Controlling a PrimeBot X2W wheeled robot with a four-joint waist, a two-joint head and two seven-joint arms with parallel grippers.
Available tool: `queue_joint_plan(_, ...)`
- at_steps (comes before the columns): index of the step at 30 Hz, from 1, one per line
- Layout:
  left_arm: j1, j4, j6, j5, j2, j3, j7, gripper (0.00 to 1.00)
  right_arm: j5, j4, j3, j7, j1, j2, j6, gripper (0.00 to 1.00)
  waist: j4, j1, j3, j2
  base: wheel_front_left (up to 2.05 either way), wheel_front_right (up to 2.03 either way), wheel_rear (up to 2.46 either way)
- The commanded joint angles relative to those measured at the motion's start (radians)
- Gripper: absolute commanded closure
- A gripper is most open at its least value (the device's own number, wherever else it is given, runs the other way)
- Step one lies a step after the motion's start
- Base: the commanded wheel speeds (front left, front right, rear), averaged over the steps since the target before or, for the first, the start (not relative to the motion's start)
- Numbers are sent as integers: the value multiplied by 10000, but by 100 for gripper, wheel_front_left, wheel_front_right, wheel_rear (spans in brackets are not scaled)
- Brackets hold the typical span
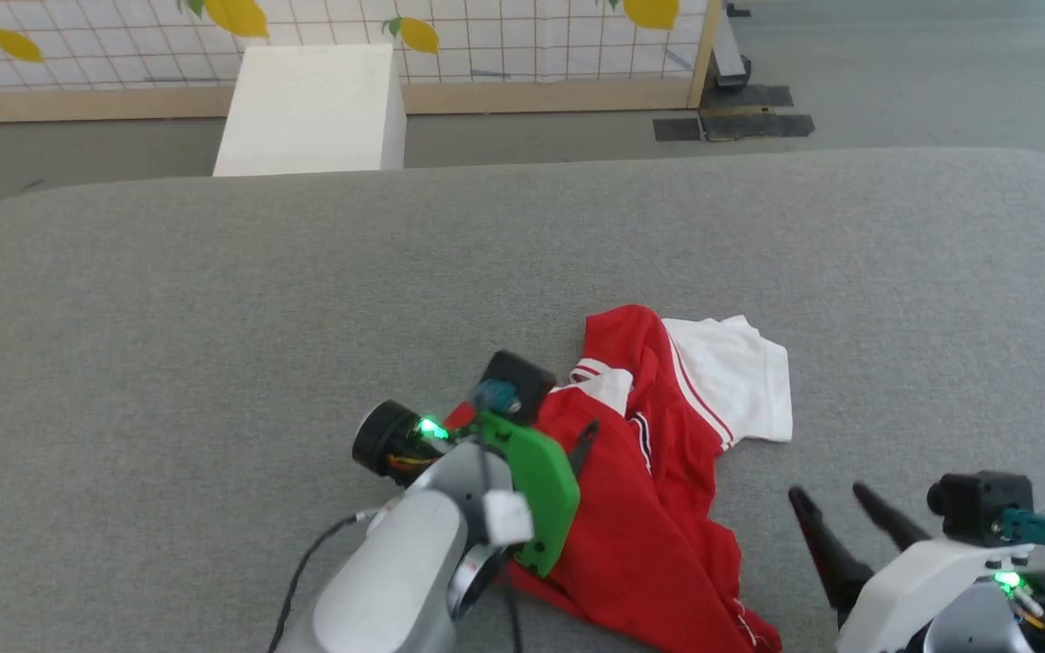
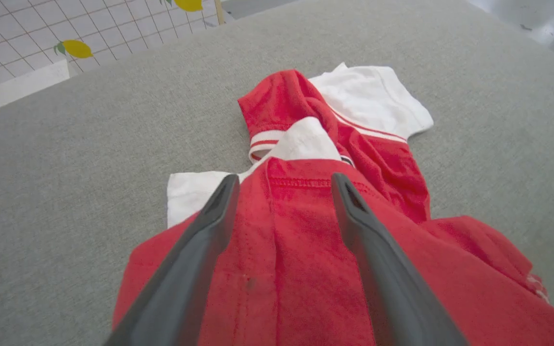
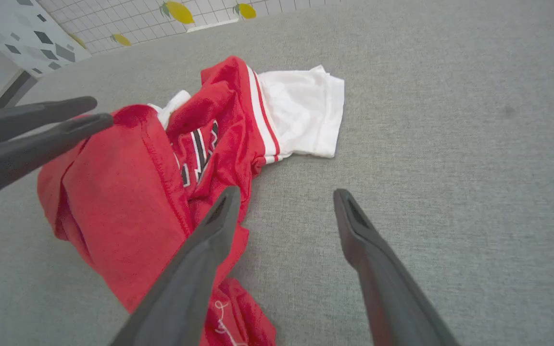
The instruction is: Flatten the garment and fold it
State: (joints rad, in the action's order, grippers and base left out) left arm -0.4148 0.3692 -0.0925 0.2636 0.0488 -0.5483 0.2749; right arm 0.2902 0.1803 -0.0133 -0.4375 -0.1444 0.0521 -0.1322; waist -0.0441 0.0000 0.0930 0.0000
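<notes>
The garment [image 1: 659,508] lay crumpled on the near part of a grey padded table [image 1: 214,317], a little right of the middle. Bare grey cloth stretched wide on its left, its right and all the way to the rounded far edge. Past that edge stood a white box [image 1: 314,109] on the floor, in front of a grid panel printed with lemons [image 1: 486,36].

The left gripper [image 1: 584,444] hung over the red body of the shirt. In its own wrist view, the left gripper [image 2: 282,180] had its fingers spread apart above a stitched red hem, gripping nothing. The right gripper [image 1: 826,492] sat just right of the shirt over bare table, also released, with its fingers wide.

The left wrist view gave a second white sleeve [image 2: 190,194] poking out under the red cloth, and a striped collar band [image 2: 265,142]. The right wrist view gave black-and-white lettering [image 3: 200,154] in a fold, and the right gripper [image 3: 286,193] with one finger over the shirt's edge and the other over grey cloth. It also caught the left gripper [image 3: 100,110] from the side, close above the red heap.
</notes>
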Motion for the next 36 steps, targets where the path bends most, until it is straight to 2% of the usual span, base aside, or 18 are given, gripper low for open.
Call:
queue_joint_plan(1, -351, 154, 67, -145, 24, -105, 428, 0, -162, 101, 14, 268, 270, -17, 15, 0, -84, 0, 85, 0, 0, 0, 0)
queue_joint_plan(5, -900, 576, 285, -538, 192, -383, 1893, 0, -668, 254, -130, 1390, 642, -17, 15, 0, -189, 0, 178, 0, 0, 0, 0)
queue_joint_plan(6, -965, 648, 265, -519, 223, -425, 2270, 66, -793, 241, -165, 1725, 734, -17, 15, 0, -209, 0, 186, 0, 0, 0, 0)
queue_joint_plan(7, -996, 660, 218, -471, 244, -459, 2514, 100, -868, 221, -190, 1980, 798, -17, 15, 0, -226, 0, 189, 0, 0, 0, 0)
queue_joint_plan(11, -857, 178, -65, 26, 319, -535, 2746, 100, -918, -1, -286, 2875, 967, -17, 15, 0, -205, 0, 161, 0, 0, 0, 0)
queue_joint_plan(16, 52, -1205, -262, 1064, 489, -565, 2514, 100, -805, -291, -416, 3134, 909, -18, 15, 0, 83, 0, -11, 0, 0, 0, 0)
queue_joint_plan(18, 661, -1995, -312, 1637, 778, -663, 2830, 100, -740, -375, -448, 3116, 863, -18, 15, 0, 261, 0, -82, 0, 0, 0, 0)
queue_joint_plan(22, 2247, -3582, -316, 2728, 1797, -768, 4044, 100, -693, -403, -454, 3038, 837, -18, 15, 0, 588, 0, -132, 0, 0, 0, 0)
queue_joint_plan(25, 3510, -4321, 230, 3347, 2505, -572, 5119, 100, -662, -386, -429, 2972, 867, -18, 15, 0, 825, 0, -90, 0, 0, 0, 0)
queue_joint_plan(26, 3820, -4553, 490, 3359, 2716, -455, 5264, 13, -625, -391, -391, 2945, 889, -18, 15, 0, 882, 0, -69, 0, 0, 0, 0)
queue_joint_plan(27, 4015, -4695, 691, 3299, 2856, -371, 5306, 0, -601, -401, -360, 2928, 910, -18, 15, 0, 923, 0, -46, 0, 0, 0, 0)
queue_joint_plan(30, 4500, -5223, 1037, 3623, 2811, -47, 5123, 0, -582, -425, -300, 2895, 975, -18, 15, 0, 1009, 0, 2, 0, 0, 0, 0)
queue_joint_plan(33, 4417, -5942, 1009, 4032, 2309, 568, 4006, 0, -574, -417, -265, 2874, 999, -18, 15, 0, 1035, 0, 31, 0, 0, 0, 0)
queue_joint_plan(36, 3789, -6137, 918, 3464, 2112, 1105, 2548, 0, -601, -433, -195, 2861, 1061, -18, 15, 0, 911, 0, 52, 0, 0, 0, 0)
